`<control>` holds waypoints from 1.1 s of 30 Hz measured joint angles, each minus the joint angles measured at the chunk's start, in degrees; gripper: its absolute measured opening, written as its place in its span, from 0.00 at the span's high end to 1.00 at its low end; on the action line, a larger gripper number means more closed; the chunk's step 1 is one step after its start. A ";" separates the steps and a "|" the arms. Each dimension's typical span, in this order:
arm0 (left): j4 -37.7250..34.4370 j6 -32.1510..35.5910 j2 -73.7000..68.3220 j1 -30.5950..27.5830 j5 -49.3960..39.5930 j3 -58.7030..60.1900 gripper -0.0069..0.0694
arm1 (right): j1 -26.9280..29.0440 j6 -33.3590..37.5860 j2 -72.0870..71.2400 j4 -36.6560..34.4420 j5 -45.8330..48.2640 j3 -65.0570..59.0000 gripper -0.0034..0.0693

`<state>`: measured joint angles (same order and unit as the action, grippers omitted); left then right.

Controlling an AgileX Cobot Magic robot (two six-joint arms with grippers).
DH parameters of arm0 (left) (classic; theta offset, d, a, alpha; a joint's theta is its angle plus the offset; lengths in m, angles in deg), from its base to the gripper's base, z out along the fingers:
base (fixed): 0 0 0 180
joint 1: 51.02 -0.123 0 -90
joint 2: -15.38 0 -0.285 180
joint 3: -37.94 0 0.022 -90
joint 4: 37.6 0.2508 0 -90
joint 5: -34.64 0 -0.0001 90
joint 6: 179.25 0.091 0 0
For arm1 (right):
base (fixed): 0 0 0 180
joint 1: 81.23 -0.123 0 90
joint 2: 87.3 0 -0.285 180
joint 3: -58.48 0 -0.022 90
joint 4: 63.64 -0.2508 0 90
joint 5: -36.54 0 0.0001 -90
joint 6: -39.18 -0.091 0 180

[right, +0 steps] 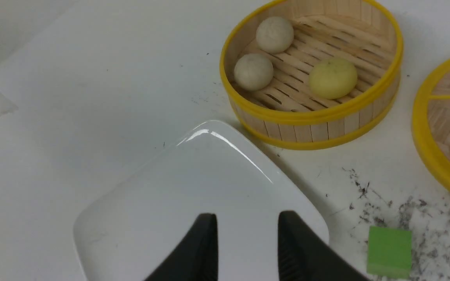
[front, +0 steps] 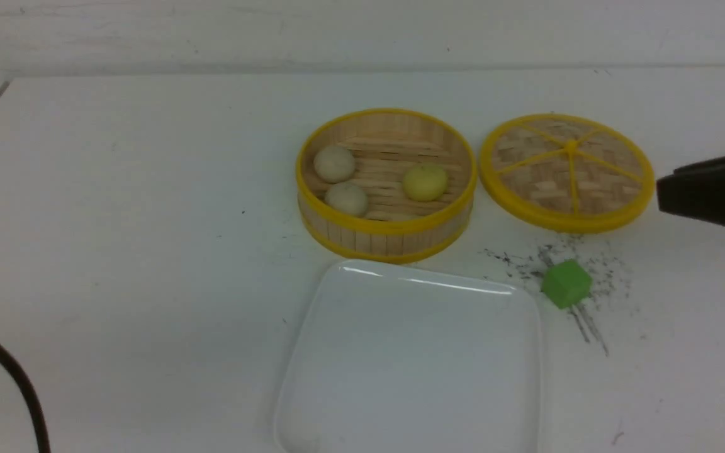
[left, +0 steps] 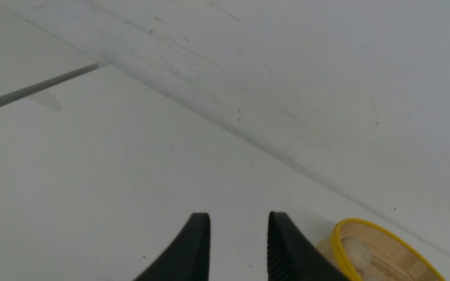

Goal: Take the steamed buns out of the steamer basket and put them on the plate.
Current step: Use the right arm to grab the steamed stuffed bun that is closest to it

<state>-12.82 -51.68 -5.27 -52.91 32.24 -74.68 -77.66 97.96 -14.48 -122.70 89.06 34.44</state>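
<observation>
The steamer basket (front: 386, 242) stands mid-table and holds three steamed buns: two off-white ones (front: 334, 163) (front: 346, 198) and a pale yellow one (front: 425, 182). In front of it lies the white square plate (front: 413, 358), with nothing on it. My right gripper (front: 661, 194) comes in from the right edge. In the right wrist view it (right: 247, 214) is open and empty above the plate (right: 178, 187), short of the basket (right: 311, 117). In the left wrist view my left gripper (left: 239, 214) is open over bare table, left of the basket (left: 340, 242).
The flat woven lid (front: 567, 170) lies right of the basket. A green cube (front: 566, 284) sits among dark specks by the plate's far right corner. A black cable (front: 16, 377) curves across the near left. The wall runs behind the table.
</observation>
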 joint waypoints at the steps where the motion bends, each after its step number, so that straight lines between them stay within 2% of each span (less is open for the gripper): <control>1: 0.08 0.00 0.00 0.00 0.00 0.00 0.59 | 0.00 1.22 1.67 -0.12 0.50 1.10 0.62; 4: 0.12 0.00 0.00 0.00 -0.08 0.00 0.59 | 0.00 3.68 7.03 -0.18 2.62 6.31 0.62; 11: 0.15 0.00 0.00 0.00 -0.97 0.00 0.59 | -0.39 4.15 18.59 1.17 7.91 20.91 0.62; 16: 0.96 0.00 -0.05 0.00 -1.54 0.00 0.59 | -5.62 2.94 29.09 10.86 9.77 33.02 0.62; 21: 3.88 0.00 -0.05 0.00 -1.61 0.00 0.59 | -10.91 -1.74 38.00 16.79 9.39 39.84 0.62; 25: 4.79 0.00 -0.12 0.00 -1.61 0.00 0.59 | -13.31 -2.30 43.80 18.49 5.79 43.28 0.62; 28: 5.75 0.00 -0.11 0.00 -1.61 0.00 0.59 | -14.41 -2.34 48.18 19.56 3.54 46.02 0.62; 33: 7.27 0.00 -0.11 0.00 -1.61 0.00 0.59 | -14.87 -2.54 53.74 20.26 2.85 50.25 0.55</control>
<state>-5.55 -51.68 -5.38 -52.91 30.63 -74.68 -92.53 95.42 39.26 -102.44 91.91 84.68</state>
